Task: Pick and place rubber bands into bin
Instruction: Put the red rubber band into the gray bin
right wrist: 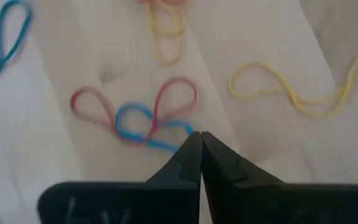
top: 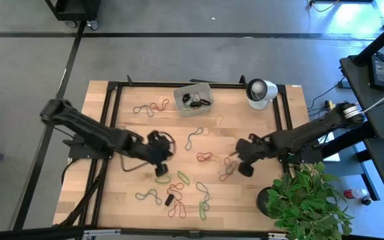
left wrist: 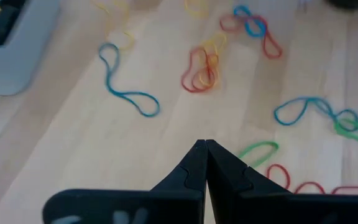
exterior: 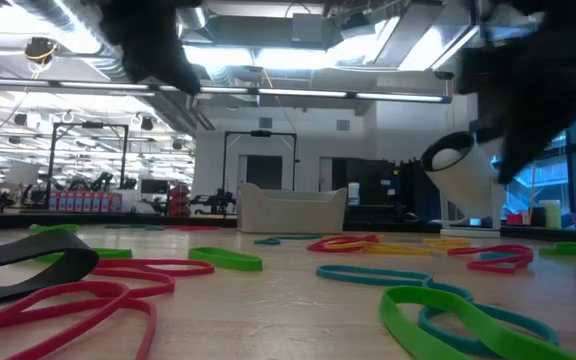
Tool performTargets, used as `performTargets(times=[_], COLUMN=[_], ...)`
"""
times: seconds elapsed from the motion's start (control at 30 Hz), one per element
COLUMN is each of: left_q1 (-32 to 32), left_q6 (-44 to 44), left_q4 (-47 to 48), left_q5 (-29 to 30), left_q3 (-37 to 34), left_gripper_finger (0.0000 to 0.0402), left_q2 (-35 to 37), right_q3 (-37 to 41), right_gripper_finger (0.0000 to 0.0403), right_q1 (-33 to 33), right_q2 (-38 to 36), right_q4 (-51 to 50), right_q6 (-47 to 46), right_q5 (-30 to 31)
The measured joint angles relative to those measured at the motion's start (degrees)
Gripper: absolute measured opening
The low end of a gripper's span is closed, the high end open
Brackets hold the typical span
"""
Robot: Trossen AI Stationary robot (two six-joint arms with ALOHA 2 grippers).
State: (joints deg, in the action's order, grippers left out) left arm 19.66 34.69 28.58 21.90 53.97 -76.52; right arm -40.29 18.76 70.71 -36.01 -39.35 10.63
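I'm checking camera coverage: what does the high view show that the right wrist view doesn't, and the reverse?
Only the high view shows the bin at the table's far edge, both arms, and the left claw shut over the table's middle. Only the right wrist view shows the right claw shut, its tips above a blue band tangled with a red band. Both show rubber bands scattered on the wooden table.
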Motion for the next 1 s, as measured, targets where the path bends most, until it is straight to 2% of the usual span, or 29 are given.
performTargets(times=[0.23, 0.43, 0.77, 0.9, 1.0], left_q1=[0.3, 0.8, 4.5, 6.0, 6.8], left_q6=[3.3, 4.6, 10.3, 13.1, 15.2], left_q4=[12.5, 13.1, 10.4, 9.5, 9.5], left_q5=[-5.2, -11.7, -16.6, -14.8, -13.8], left_q3=[13.8, 18.8, 19.6, 19.8, 19.8], left_gripper_finger=[0.0004, 0.0031, 0.0115, 0.0124, 0.0116], left_q2=[-16.6, -26.0, -36.6, -37.9, -38.3], right_q3=[11.8, 15.0, 15.2, 15.2, 15.2], right_gripper_finger=[0.0009, 0.0009, 0.001, 0.0011, 0.0006], right_q1=[1.3, 1.4, 1.4, 1.4, 1.4], right_q2=[-19.8, -29.5, -32.5, -32.4, -32.4], right_q4=[5.8, 6.5, 7.1, 7.0, 7.0], right_q6=[0.6, 1.4, 5.5, 6.4, 6.7], right_q5=[-0.2, -0.2, -0.2, -0.2, -0.2])
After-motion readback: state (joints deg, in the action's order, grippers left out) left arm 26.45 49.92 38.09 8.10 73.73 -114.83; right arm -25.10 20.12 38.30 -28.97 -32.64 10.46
